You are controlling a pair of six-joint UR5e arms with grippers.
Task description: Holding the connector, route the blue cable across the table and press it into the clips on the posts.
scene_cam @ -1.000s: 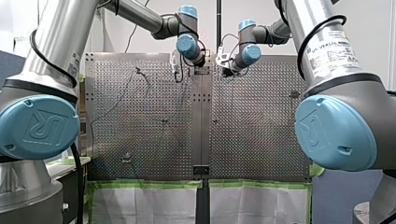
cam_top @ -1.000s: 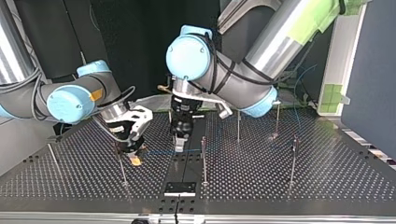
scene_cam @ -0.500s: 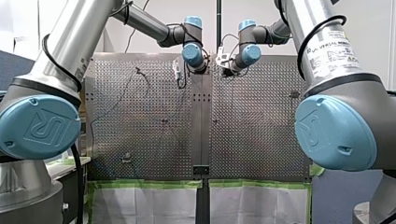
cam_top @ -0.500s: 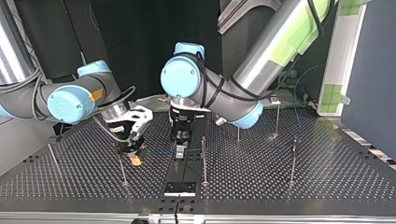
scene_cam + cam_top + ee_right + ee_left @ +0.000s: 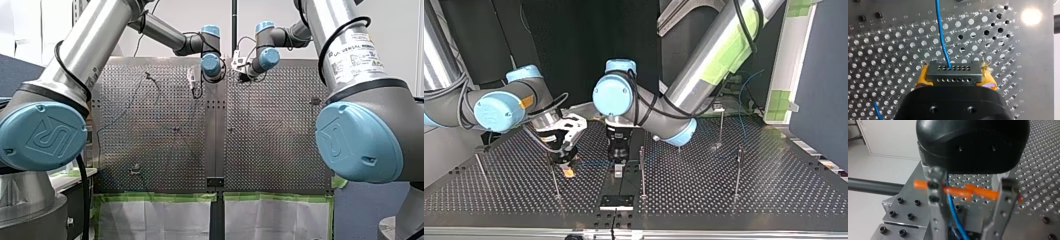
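In the right wrist view my right gripper [image 5: 954, 78] has its yellow pads shut on the grey connector [image 5: 953, 72]. The blue cable [image 5: 942, 35] leaves the connector across the perforated plate. In the top view this right gripper [image 5: 568, 170] stands low at the view's left, beside a thin post [image 5: 555, 184]. My left gripper [image 5: 618, 169] hangs over the table's middle seam, next to another post [image 5: 642, 170]. A stretch of the blue cable [image 5: 594, 163] runs between the two grippers. In the left wrist view the metal fingers [image 5: 935, 220] stand apart, and the cable [image 5: 953, 210] passes between them, close to one finger.
More thin posts [image 5: 738, 171] [image 5: 721, 125] [image 5: 479, 168] stand around the perforated table [image 5: 734, 200]. A black plate [image 5: 616, 202] sits on the seam near the top view's front edge. A blurred orange strip [image 5: 980, 193] crosses behind the left fingers. In the front view both wrists [image 5: 212, 65] [image 5: 266, 58] meet at the far middle.
My left arm has reached further along the seam, toward the top view's near edge, and its gripper has dropped lower. My right arm has stayed in place with the connector.
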